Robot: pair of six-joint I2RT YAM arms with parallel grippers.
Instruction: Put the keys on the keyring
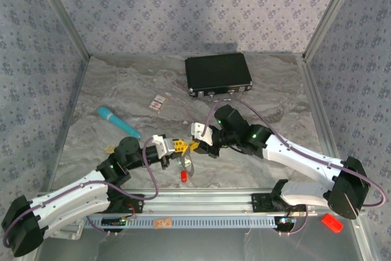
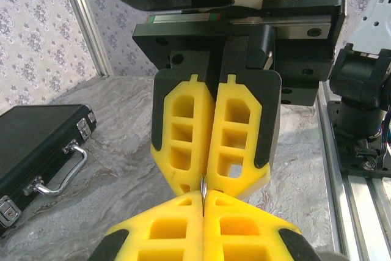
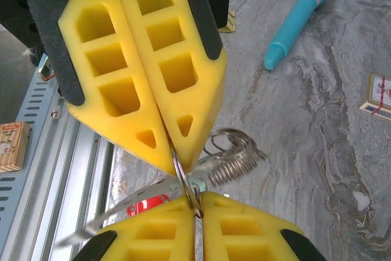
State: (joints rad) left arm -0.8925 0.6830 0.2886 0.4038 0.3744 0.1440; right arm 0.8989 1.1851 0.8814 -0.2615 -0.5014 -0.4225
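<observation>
My two grippers meet tip to tip above the table's front middle, the left gripper (image 1: 177, 147) (image 2: 203, 198) facing the right gripper (image 1: 197, 145) (image 3: 197, 205). Both are shut on the keyring (image 3: 182, 176), a thin silvery wire loop that runs from one pair of yellow fingertips into the other. In the left wrist view the keyring (image 2: 202, 187) shows edge-on as a sliver of metal. Its red tag (image 3: 145, 205) (image 1: 183, 176) hangs below, beside a coiled metal spring (image 3: 237, 167) and a flat metal blade (image 3: 110, 215). No yellow key head is plainly visible.
A teal stick (image 1: 118, 121) (image 3: 294, 19) lies on the table at the left. A black case (image 1: 219, 74) (image 2: 36, 145) sits at the back. Small cards (image 1: 158, 102) lie between them. The aluminium rail (image 1: 201, 206) runs along the front edge.
</observation>
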